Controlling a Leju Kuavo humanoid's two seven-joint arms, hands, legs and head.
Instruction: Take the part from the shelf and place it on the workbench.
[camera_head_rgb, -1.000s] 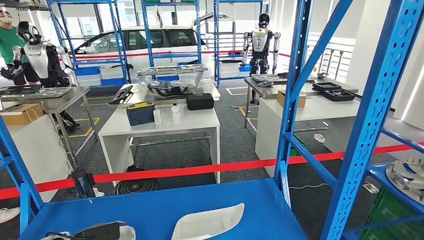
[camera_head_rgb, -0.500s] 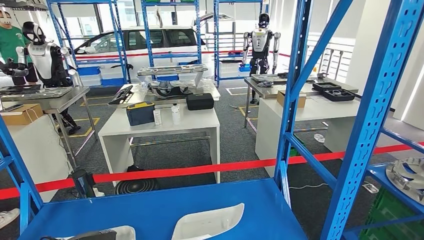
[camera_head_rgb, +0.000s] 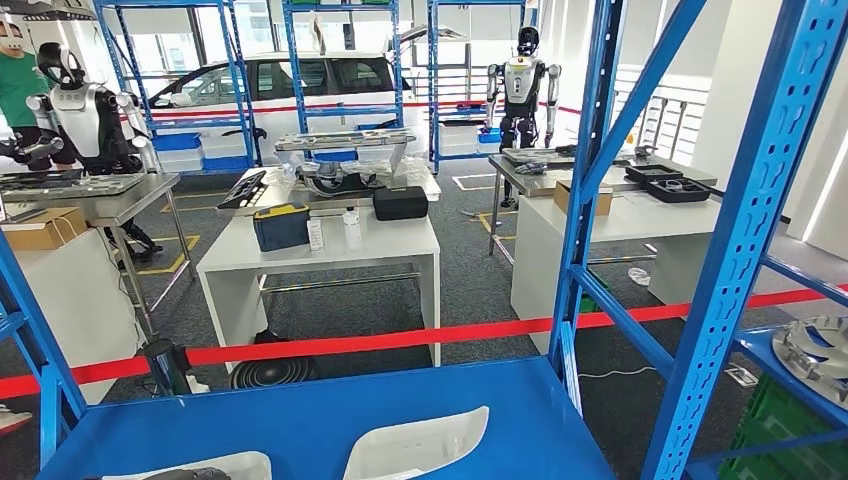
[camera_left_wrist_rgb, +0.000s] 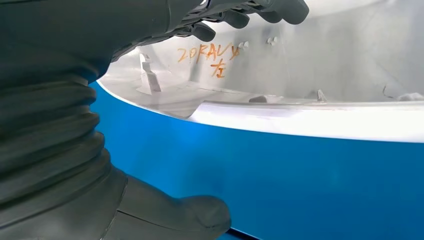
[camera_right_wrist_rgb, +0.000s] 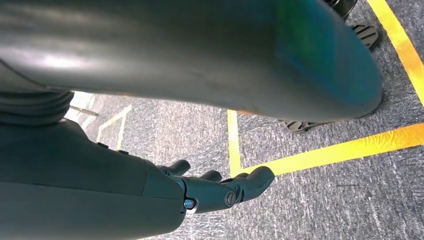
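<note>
Left wrist view puts you right on it: your left hand (camera_left_wrist_rgb: 165, 75) has its fingers (camera_left_wrist_rgb: 240, 17) curled over the rim of the white part (camera_left_wrist_rgb: 310, 65), thumb (camera_left_wrist_rgb: 190, 217) low against the blue shelf (camera_left_wrist_rgb: 280, 175). It looks like it's gripping or about to, but you can't tell for sure. The part lies flat at the shelf's near-left corner (camera_head_rgb: 215, 465), long axis roughly side to side, so the left arm is the one to use. Your right hand (camera_right_wrist_rgb: 220, 187) hangs by the floor, fingers loosely curled on nothing. A second white part (camera_head_rgb: 415, 442) sits just beside, and farther out is the white workbench (camera_head_rgb: 330, 255).
</note>
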